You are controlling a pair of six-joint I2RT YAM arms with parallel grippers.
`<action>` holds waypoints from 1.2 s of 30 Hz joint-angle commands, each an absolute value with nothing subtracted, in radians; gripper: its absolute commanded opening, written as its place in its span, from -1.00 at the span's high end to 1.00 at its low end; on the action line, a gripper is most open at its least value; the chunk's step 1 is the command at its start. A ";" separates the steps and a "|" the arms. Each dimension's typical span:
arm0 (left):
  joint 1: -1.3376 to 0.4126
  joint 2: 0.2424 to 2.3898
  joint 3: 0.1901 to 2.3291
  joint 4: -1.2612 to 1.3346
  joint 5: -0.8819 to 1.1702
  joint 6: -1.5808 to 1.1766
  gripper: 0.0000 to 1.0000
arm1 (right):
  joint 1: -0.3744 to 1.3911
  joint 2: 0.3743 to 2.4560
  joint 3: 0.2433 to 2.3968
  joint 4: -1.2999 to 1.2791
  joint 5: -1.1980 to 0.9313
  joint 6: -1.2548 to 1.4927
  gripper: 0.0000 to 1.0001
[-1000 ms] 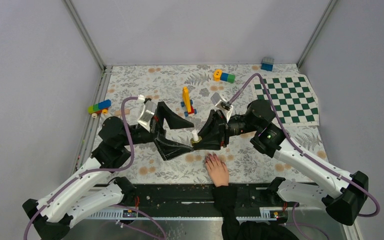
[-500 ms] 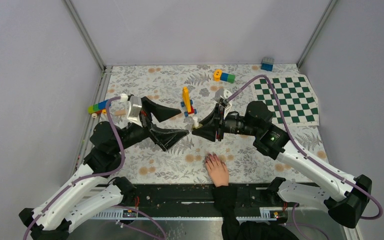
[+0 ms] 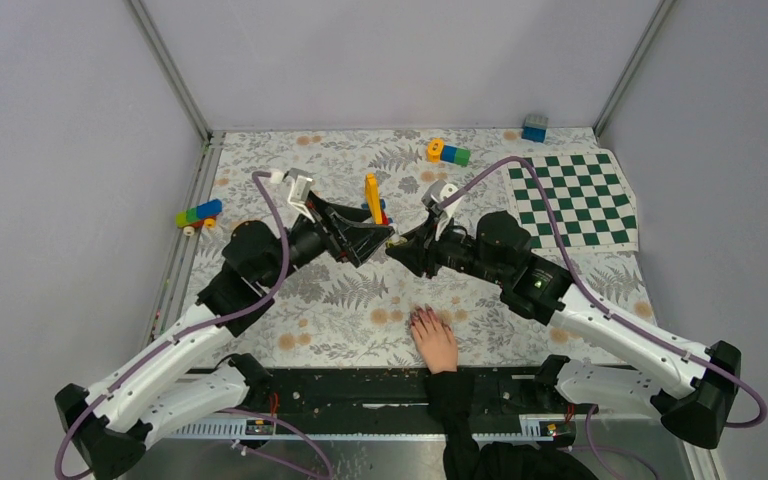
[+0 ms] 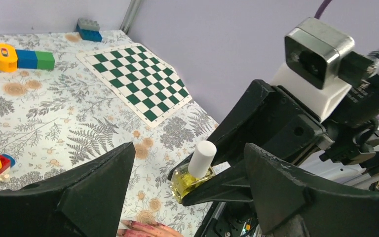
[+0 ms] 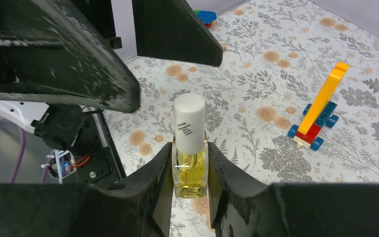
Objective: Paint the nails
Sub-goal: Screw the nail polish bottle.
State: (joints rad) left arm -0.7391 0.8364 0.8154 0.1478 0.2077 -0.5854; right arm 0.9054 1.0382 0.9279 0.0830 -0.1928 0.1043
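Note:
My right gripper [image 5: 189,148] is shut on a small glass nail-polish bottle [image 5: 190,168] of yellow liquid with a white cap [image 5: 189,123], held off the table. My left gripper [image 4: 190,153] is open and faces it, with the cap [image 4: 201,158] in the gap between its fingers [image 5: 79,74], untouched. The two grippers meet at mid table in the top view [image 3: 388,241]. A pale hand [image 3: 435,342] in a black sleeve lies flat near the front edge. Its dark purplish-red nails [image 3: 420,318] also show in the left wrist view [image 4: 138,228].
A yellow, red and blue brick toy [image 3: 373,203] stands just behind the grippers. Orange, blue and green bricks [image 3: 447,152] and a blue brick [image 3: 534,127] lie at the back. A green checkered mat [image 3: 575,197] lies at the back right. More bricks [image 3: 198,213] lie at the left.
The right gripper carried the bottle down and back, away from the hand. The left gripper moved back and now faces the bottle's cap with open jaws. The hand stayed still.

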 commanded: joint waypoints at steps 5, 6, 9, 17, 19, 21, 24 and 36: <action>-0.769 0.890 0.857 0.177 0.176 -0.612 -0.41 | 0.927 1.056 0.964 0.078 -0.108 0.064 1.00; -0.772 0.896 0.861 0.176 0.176 -0.610 -0.39 | 0.928 1.058 0.965 0.076 -0.109 0.063 1.00; -0.782 0.915 0.874 0.164 0.175 -0.601 -0.33 | 0.928 1.062 0.971 0.070 -0.104 0.058 1.00; -0.800 0.949 0.895 0.143 0.175 -0.577 -0.12 | 0.931 1.065 0.977 0.062 -0.103 0.056 1.00; -0.805 0.953 0.895 0.143 0.171 -0.571 0.01 | 0.931 1.066 0.978 0.062 -0.103 0.057 1.00; -0.811 0.959 0.896 0.139 0.165 -0.567 0.09 | 0.930 1.067 0.979 0.061 -0.103 0.056 1.00; -0.817 0.968 0.899 0.133 0.163 -0.561 0.19 | 0.933 1.066 0.983 0.061 -0.106 0.055 1.00; -0.828 0.963 0.878 0.145 0.194 -0.531 1.00 | 0.932 1.042 0.974 0.068 -0.136 0.055 1.00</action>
